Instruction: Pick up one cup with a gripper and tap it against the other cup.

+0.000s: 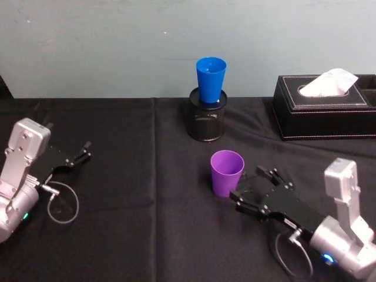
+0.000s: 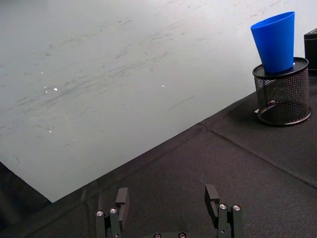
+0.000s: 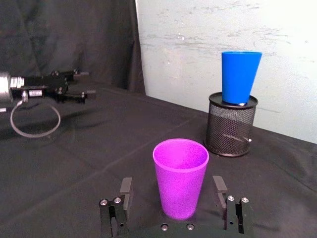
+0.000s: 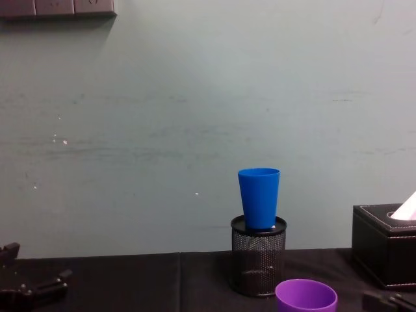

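On black cloth [image 1: 147, 235], the purple cup [image 1: 227, 172] stands just ahead of the right gripper's [image 1: 248, 183] parted fingers [image 3: 126, 191]; left gripper [image 1: 79, 153] gapes too.

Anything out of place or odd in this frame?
The blue cup stands perched on the flat top of the mesh holder rather than on the table, so it sits high. The purple cup is upright just before the right gripper, jaws open. The left gripper idles at the left. Nothing is spilled.
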Available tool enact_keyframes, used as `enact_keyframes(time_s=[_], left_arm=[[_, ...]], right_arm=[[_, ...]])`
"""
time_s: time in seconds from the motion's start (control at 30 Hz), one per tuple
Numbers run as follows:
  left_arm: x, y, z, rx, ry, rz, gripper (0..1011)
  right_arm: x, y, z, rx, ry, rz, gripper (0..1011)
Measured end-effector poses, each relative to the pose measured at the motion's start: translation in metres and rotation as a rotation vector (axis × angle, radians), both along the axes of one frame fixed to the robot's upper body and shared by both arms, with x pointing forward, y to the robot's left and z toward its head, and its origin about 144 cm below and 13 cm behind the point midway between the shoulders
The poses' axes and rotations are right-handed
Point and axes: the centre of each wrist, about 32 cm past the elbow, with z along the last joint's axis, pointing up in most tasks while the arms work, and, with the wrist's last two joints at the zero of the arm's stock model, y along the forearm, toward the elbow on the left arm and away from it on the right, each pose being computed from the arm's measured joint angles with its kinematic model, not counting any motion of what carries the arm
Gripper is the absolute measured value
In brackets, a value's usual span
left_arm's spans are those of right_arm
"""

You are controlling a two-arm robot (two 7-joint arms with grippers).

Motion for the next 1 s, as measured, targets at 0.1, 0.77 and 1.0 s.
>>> enact_keyframes(time_s=[0.1, 0.77, 1.0], left_arm=[[0.000, 0.000, 0.000, 0.000, 0.000, 0.000, 1000], [0.000, 0.000, 0.000, 0.000, 0.000, 0.000, 1000], [0.000, 0.000, 0.000, 0.000, 0.000, 0.000, 1000]], right_arm=[[0.009, 0.005, 0.000, 0.017, 0.019, 0.001, 1002], [0.044, 0.027, 0.001, -0.030, 0.041, -0.021, 1002], [0.050, 0.032, -0.002, -0.025, 0.049, -0.028, 1002]])
